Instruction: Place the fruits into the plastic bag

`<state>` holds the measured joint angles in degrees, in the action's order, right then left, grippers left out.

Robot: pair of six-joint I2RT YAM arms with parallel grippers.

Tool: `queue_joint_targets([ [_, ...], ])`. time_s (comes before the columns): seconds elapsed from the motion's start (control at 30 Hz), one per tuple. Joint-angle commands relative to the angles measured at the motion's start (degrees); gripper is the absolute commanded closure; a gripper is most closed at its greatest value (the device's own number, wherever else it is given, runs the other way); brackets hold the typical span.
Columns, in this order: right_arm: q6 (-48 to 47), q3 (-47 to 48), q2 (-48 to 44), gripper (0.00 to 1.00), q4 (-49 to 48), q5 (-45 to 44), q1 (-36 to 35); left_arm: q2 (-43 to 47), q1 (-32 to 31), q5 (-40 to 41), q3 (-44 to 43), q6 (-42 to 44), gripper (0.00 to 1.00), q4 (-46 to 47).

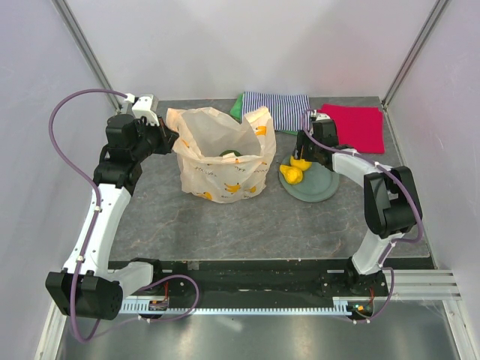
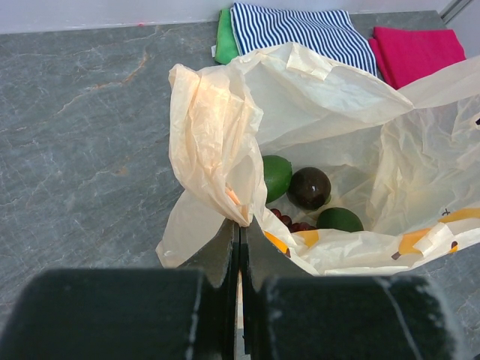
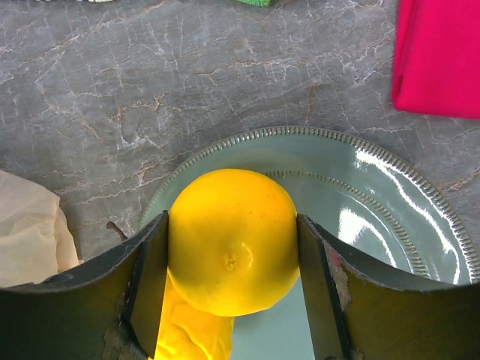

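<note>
The plastic bag stands open mid-table. My left gripper is shut on its near-left rim and holds it up; it also shows in the top view. Inside lie a green lime, a dark round fruit, a dark green avocado and purple grapes. My right gripper is shut on the round yellow lemon over the grey-green plate, both fingers touching it. The yellow pear lies on the plate just below the lemon. In the top view the right gripper is at the plate's left side.
A striped folded cloth lies behind the bag and a red folded cloth at the back right. The plate sits right of the bag. A corner of the bag shows left of the right gripper.
</note>
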<state>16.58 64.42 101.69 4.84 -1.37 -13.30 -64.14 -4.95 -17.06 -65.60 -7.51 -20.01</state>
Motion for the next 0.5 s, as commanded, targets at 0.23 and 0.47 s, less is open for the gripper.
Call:
queue_joint_targets([
  [0.23, -0.8, -1.5, -14.7, 0.68, -1.1, -5.8, 0.3, 0.3, 0.2, -0.3, -0.1, 2.0, 0.98, 1.4],
  [0.47, 14.8, -18.4, -35.7, 0.75, -42.7, 14.1, -0.2, 0.5, 0.1, -0.8, -0.2, 1.8, 0.98, 1.4],
])
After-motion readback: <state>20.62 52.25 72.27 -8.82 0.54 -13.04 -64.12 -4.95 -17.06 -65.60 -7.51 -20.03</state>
